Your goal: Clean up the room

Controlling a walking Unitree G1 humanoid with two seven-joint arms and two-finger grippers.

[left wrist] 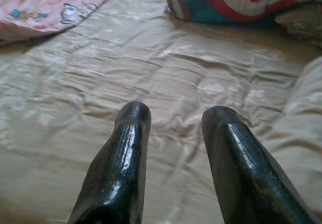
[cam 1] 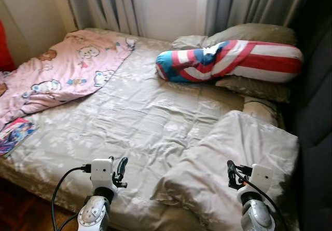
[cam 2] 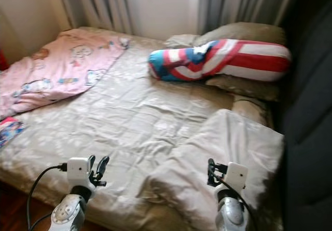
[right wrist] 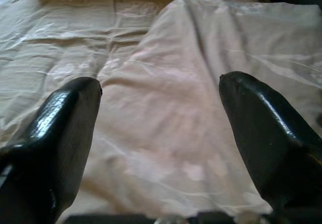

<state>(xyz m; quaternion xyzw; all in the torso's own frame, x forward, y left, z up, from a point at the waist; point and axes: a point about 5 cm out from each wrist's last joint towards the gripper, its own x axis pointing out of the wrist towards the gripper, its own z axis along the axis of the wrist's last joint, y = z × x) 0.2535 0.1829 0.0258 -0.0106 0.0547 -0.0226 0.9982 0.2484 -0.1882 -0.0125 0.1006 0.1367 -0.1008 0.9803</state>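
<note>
While both arms reach forward, left hand [left wrist: 173, 133] and right hand [right wrist: 161, 113] hover fingers apart over the bed [cam 1: 145, 111].

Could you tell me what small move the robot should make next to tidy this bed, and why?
Probably ease the right gripper forward and down onto the folded beige duvet. Its fingers are open and empty, and the duvet lies bunched right ahead of them on the bed. The left gripper is also open, over bare sheet.

Bed [cam 1: 140, 111] with wrinkled beige sheet. Pink cartoon blanket [cam 1: 67, 67] at far left corner. Red-white-blue striped bolster [cam 1: 233, 59] at far right corner, lying on beige pillows [cam 1: 254, 34]. Folded beige duvet [cam 1: 233, 158] at near right corner. Colourful book [cam 1: 14, 133] on left edge.
</note>
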